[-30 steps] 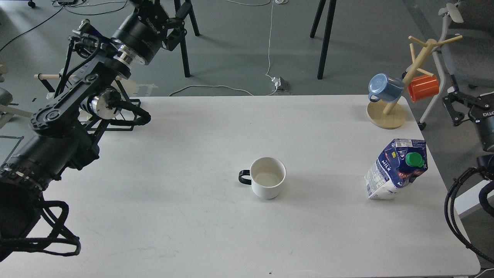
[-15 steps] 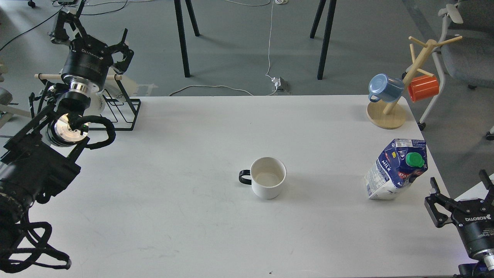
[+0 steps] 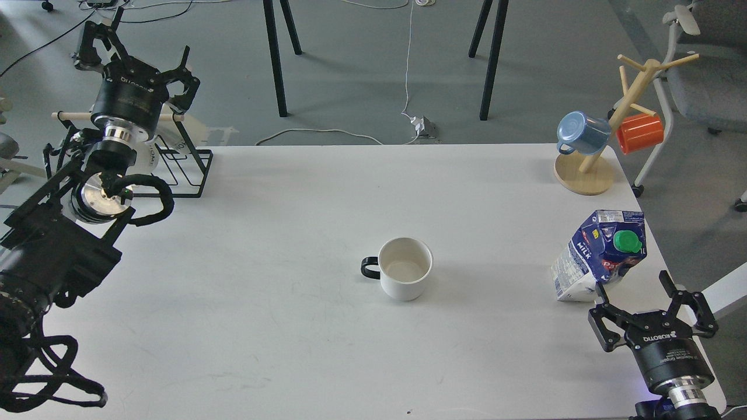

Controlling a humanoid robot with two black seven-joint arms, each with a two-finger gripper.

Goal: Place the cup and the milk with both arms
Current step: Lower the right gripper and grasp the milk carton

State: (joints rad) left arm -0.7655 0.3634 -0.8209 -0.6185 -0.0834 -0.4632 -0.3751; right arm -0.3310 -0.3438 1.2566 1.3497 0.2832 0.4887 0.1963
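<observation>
— Jaws on both your grippers stand released, holding nothing. Left gripper (image 3: 135,55) hangs far left, right gripper (image 3: 652,309) just near the milk (image 3: 601,256).

— And the cup (image 3: 404,268)?

— Upright mid-table, handle pointing left, probably for your left arm.

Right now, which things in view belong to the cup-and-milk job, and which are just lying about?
Job:
white cup, mid-table, upright
milk carton, near the right edge
left gripper, open, over the far left
right gripper, open, just short of the carton

Lying about:
wooden mug tree
blue mug
orange mug
black wire rack
</observation>
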